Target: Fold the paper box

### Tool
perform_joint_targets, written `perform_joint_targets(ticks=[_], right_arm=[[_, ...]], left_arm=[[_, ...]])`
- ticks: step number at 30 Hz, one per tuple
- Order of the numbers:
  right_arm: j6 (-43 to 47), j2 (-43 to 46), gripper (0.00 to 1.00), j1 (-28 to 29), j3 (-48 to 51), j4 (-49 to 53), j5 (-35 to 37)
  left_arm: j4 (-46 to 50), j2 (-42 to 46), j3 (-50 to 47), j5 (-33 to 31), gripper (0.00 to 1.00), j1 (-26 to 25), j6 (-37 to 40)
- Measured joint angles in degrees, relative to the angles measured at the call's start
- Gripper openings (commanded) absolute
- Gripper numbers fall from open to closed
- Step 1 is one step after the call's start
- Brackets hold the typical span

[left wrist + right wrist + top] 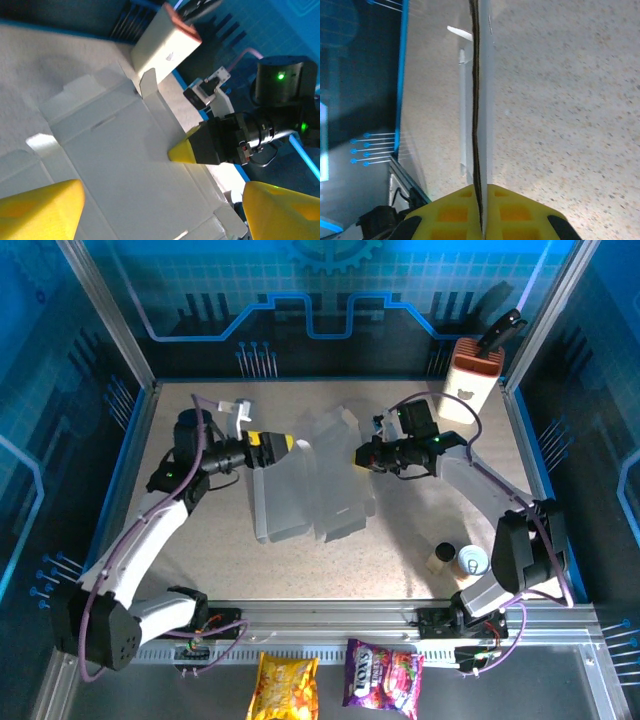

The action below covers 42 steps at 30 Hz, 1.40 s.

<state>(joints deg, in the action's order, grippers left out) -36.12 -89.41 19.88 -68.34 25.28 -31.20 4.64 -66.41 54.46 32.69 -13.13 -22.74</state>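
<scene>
Table (200, 550): box (300, 490) lies at its middle, its right part held up at a tilt, some flaps raised. The right gripper (360, 457) is clamped on a panel edge at the box's right side. The left gripper (283, 445) is at its left edge, jaws wide, holding nothing.

My counter (200, 550) is speckled beige, with a metal rail (330, 615) along its near edge. The box (300, 495) lies opened out around the middle, flaps spread. A white-and-orange container (468, 385) stands at the far right corner. By the near right edge stand a small tan cup (441, 557) and a can (472, 561), just beside each other.
</scene>
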Motion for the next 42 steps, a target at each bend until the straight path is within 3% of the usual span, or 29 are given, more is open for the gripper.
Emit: perform_joint_targets(ticks=[9,18,32,42], right_arm=[[5.8,-2.3,0.00,0.3,-0.6,6.8,8.4],[9.6,-6.4,0.01,5.5,-7.6,16.0,21.4],[11.8,-13.8,0.02,13.5,-19.0,25.9,35.3],[11.8,-17.7,0.02,17.9,-25.7,30.0,39.0]], left_arm=[[-1.2,-4.3,-8.8,-6.3,0.75,-6.4,-4.1],[-3.7,-12.6,-14.5,-9.5,0.59,-8.7,-8.0],[-8.6,-27.8,-15.3,-8.0,0.33,-9.9,-10.9],[-11.5,-30.0,-15.1,-5.4,0.26,-9.8,-11.5]])
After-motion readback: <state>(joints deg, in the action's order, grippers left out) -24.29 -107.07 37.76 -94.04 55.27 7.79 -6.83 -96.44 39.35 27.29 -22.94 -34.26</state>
